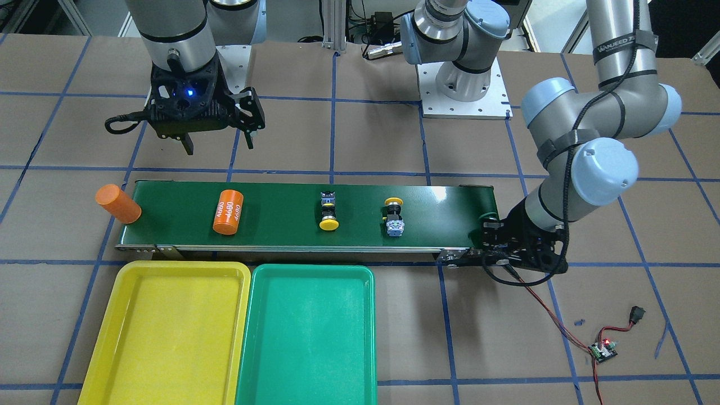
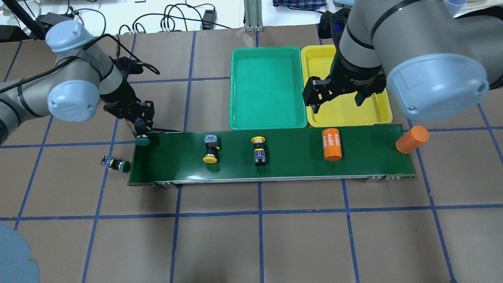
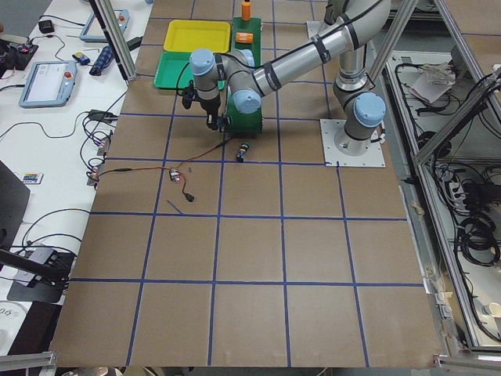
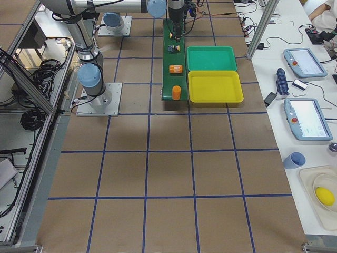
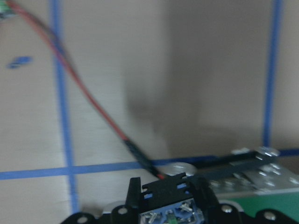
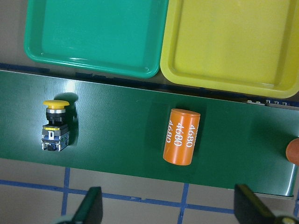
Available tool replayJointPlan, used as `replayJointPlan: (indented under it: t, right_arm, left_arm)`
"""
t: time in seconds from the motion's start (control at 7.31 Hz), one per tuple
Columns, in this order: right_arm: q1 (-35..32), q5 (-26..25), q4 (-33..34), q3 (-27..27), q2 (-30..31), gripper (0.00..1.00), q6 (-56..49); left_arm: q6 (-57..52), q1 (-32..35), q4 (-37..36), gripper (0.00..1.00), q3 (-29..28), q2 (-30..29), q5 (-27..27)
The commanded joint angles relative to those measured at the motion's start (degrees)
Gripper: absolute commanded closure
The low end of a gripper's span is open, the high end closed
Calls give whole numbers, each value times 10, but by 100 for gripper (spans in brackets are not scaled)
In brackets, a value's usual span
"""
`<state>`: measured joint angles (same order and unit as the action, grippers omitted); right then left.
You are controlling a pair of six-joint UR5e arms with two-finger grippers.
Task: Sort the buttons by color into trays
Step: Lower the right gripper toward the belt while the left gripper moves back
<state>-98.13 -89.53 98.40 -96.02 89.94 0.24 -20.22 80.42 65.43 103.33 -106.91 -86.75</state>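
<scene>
Green button (image 2: 143, 140) sitting clamped in left gripper (image 2: 142, 129) at belt (image 2: 294, 157) end; we are judging right gripper (image 2: 335, 100), spread wide, nearer closest yellow button (image 2: 258, 150), lying toward left arm from it, axis across belt

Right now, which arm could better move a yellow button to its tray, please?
Right, probably: the right gripper hangs open above the belt by the yellow tray; the left gripper holds a green button at the far end.
</scene>
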Motion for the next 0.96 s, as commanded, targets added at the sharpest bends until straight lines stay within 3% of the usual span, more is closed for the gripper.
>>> replayJointPlan:
  t: [0.0, 0.14, 0.55, 0.68, 0.82]
  right_arm:
    - [-7, 1, 5, 0, -27, 0, 10]
    - [-14, 1, 7, 0, -46, 1, 25]
    - [-79, 15, 169, 0, -154, 0, 100]
    - [-91, 15, 203, 0, -183, 1, 111]
    - [-102, 13, 208, 0, -195, 2, 123]
  left_arm:
    - [-75, 13, 5, 100, 18, 12, -3]
    - [-77, 13, 10, 100, 25, 20, -6]
    - [-116, 13, 8, 100, 52, 29, -33]
    - [-114, 13, 7, 57, 54, 27, -28]
    - [-114, 14, 9, 32, 53, 28, -27]
